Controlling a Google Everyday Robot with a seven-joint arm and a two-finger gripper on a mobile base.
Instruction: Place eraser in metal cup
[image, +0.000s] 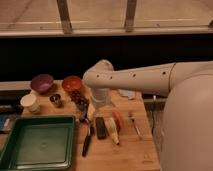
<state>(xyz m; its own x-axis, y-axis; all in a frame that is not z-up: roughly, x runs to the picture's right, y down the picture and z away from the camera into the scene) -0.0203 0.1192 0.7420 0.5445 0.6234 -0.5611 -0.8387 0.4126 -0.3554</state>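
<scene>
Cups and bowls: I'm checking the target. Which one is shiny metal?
The small metal cup, right of the white cup and nearer than the purple bowl. The claw hangs to its right.

Dim, warm light (blurry throughout); the gripper (86, 114) hangs in shadow above the table (135, 151).
</scene>
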